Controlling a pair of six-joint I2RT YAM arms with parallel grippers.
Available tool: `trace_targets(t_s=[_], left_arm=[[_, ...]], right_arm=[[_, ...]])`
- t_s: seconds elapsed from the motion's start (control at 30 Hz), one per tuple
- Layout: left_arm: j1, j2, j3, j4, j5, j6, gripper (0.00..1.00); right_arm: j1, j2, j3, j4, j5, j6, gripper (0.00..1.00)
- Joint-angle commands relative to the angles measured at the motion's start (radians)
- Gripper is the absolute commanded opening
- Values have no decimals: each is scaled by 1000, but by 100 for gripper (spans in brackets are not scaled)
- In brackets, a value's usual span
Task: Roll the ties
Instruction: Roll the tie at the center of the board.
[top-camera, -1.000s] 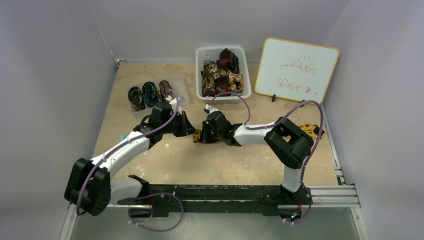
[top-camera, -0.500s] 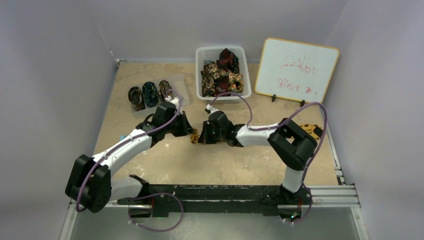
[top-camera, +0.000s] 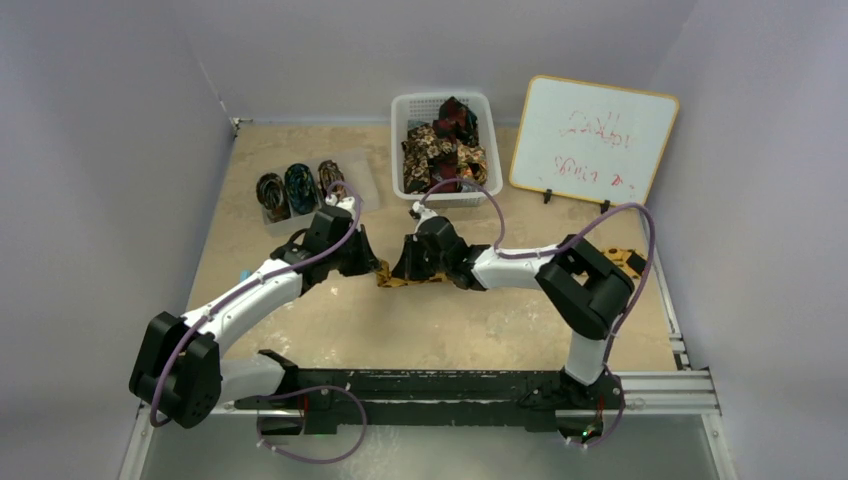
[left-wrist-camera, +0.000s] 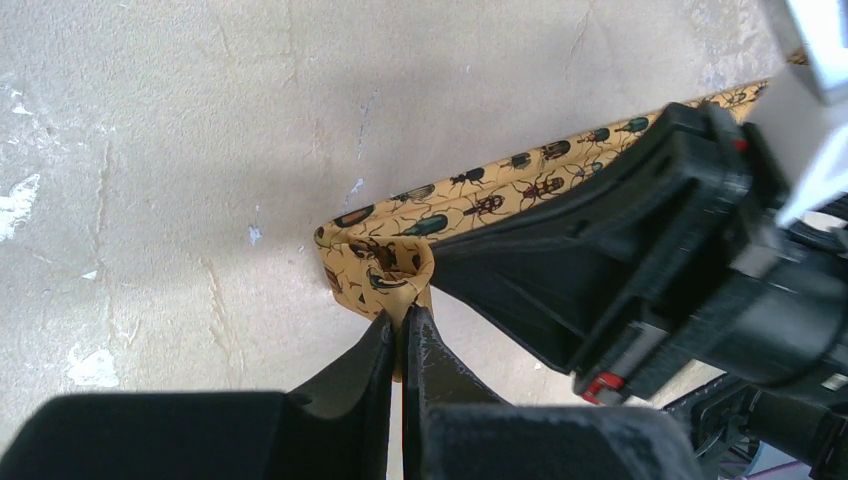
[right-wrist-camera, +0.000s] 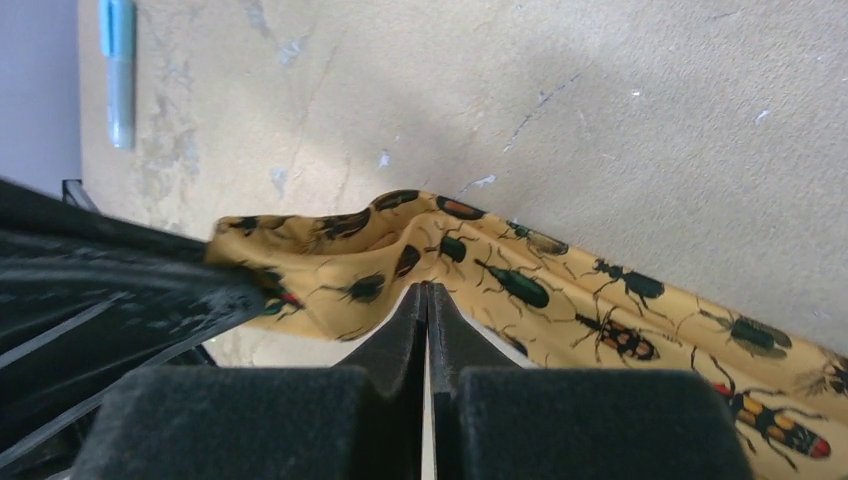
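Your left fingers (left-wrist-camera: 375, 365) are closed tight on the golden-yellow tie (left-wrist-camera: 470, 195), pinching a small raised fold of its curled end at their very tips. In the left wrist view that end sits just left of centre. The rest of the strip, printed with beetles, runs toward the upper right along the bench (left-wrist-camera: 150, 120) and passes under your right fingers (left-wrist-camera: 510, 290).

Those right fingers are shut as well, one flat against the other. In the right wrist view their tips touch the near edge of the tie where the cloth humps up, but you cannot tell whether any cloth is caught between them. There the tie stretches from left of centre to the lower right corner, flat on the bench apart from that hump.

From above, the two sets of fingers meet tip to tip at the centre of the frame, with the tie's curled end between them. The strip passes beneath the right arm (top-camera: 520, 265), and its far end shows near the right edge of the bench.

Three rolled ties (top-camera: 300, 187) stand side by side in the upper left. The white basket (top-camera: 440, 97) at top centre holds a heap of loose ties (top-camera: 440, 150) in dark red and brown. A whiteboard (top-camera: 592, 138) with red writing leans at the upper right. A light blue marker (right-wrist-camera: 118, 70) lies on the bench in the upper left corner of the right wrist view, well apart from the tie.
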Motion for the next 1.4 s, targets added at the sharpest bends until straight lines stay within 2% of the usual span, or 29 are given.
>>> trace_targets(t_s=[0.0,0.4,0.67,0.87,0.97,1.13,1.37], left_arm=[[-5,-19,49,-4,-11,27,0],[-5,-19,74,-37,2,49,0],[-6,-13,83,-33,28,48,0],[-5,-7,87,-46,36,59,0],[-5,4,91,-56,28,59,0],[-5,22,102,-50,37,61,0],[-7,65,112,-5,93,59,0]], right_arm=[[-1,51,47,64,-44,14,0],[10,137,105,76,-88,24,0],[37,206,162,34,-55,43,0],[39,202,167,22,-61,34,0],[37,157,165,-2,-88,33,0],[13,49,141,-71,-1,11,0],[-97,-160,-58,-56,63,3,0]])
